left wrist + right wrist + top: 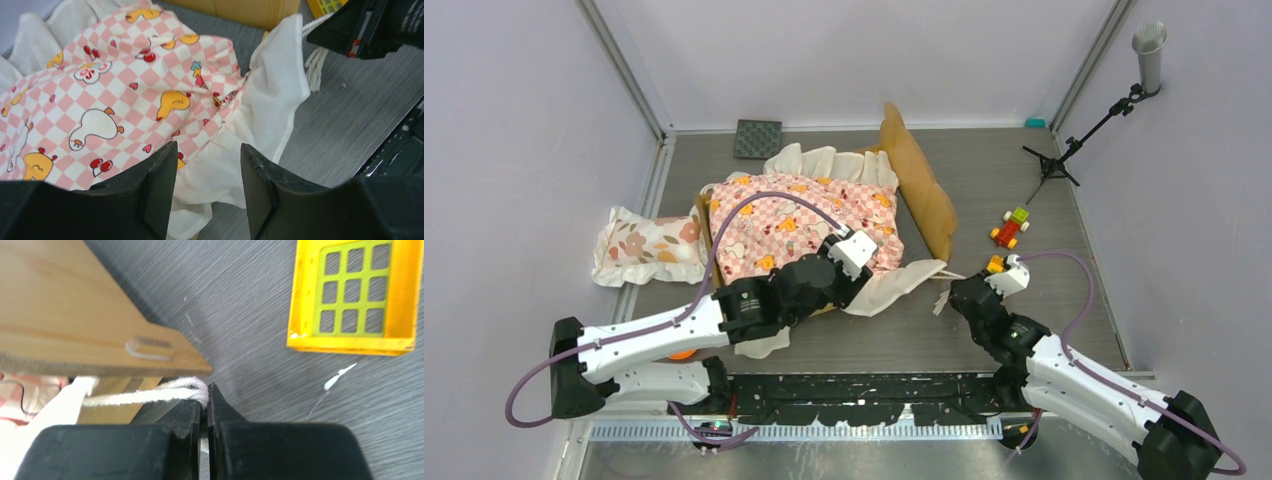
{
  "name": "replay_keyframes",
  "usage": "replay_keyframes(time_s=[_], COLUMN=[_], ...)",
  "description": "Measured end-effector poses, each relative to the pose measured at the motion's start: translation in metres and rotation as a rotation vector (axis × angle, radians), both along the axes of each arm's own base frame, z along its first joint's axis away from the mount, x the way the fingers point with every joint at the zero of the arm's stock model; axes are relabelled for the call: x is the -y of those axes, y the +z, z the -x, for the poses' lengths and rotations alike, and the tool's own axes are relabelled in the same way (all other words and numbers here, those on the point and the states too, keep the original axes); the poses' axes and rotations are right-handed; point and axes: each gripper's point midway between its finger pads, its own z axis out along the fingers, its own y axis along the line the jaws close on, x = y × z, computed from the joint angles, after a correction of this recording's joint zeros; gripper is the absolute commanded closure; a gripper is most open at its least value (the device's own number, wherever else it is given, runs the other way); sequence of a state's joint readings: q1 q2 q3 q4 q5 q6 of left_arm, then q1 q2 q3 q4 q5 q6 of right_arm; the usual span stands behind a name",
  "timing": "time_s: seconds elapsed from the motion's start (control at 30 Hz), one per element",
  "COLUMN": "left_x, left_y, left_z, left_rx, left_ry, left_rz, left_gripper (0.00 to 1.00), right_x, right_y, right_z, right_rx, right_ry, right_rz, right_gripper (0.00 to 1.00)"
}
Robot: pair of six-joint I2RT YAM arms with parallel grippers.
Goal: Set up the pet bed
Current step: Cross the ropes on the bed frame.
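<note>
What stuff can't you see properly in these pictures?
- Top view: most of the mattress of the bed, covered by the sheet.
- Top view: an orange thing, mostly under the left arm.
- Right wrist view: the yellow toy, cut off by the top edge.

Three plain pale lilac-white walls close the space: a back wall, a left wall and a right wall. Slanting brushed-aluminium frame posts mark the far corners, one on the left and one on the right. The floor of the space is a grey wood-grain tabletop. A flat black perforated mounting rail runs along its near edge. In the far right corner, a thin black tripod stand carries a silvery mesh cylinder. Light is soft and even, and the shadows are faint.
</note>
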State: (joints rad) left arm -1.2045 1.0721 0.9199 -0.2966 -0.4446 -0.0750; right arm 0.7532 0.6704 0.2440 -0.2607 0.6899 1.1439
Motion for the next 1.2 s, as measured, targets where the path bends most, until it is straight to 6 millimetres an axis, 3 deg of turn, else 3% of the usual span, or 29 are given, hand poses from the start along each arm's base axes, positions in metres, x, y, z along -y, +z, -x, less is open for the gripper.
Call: replay_keyframes(time_s=[0.2, 0.53, 0.8, 1.03, 1.1, 1.2], left_x=[0.009, 0.011, 0.003, -0.024, -0.037, -0.074], left_y=[0.022, 0.012, 0.003, -0.007, -0.007, -0.006], left_z=[-0.008, -0.012, -0.009, -0.001, -0.002, -0.009], left_rx=[0.013, -0.010, -0.048, -0.095, -0.104, -0.117], left_ry=[0.014, 0.031, 0.059, 0.127, 0.192, 0.398], left_rz=[0.041, 0.025, 0.030, 0.034, 0.039, 0.041], left_gripper=[0.44, 0.41, 0.36, 0.31, 0.29, 0.28], right_x=[0.014, 0.014, 0.021, 0.025, 0.025, 0.026], right_y=[0.005, 0.010, 0.009, -0.001, -0.004, -0.006], right_z=[-0.013, -0.017, -0.008, -0.003, -0.003, -0.003], right_rx=[-0.005, -0.010, -0.037, -0.077, -0.088, -0.095], right_ry=[-0.062, -0.075, -0.101, -0.154, -0.161, -0.165], right_rz=[-0.009, -0.029, -0.036, -0.066, -0.064, -0.059], right_gripper=[1.00, 1.00, 0.99, 0.99, 0.99, 0.99])
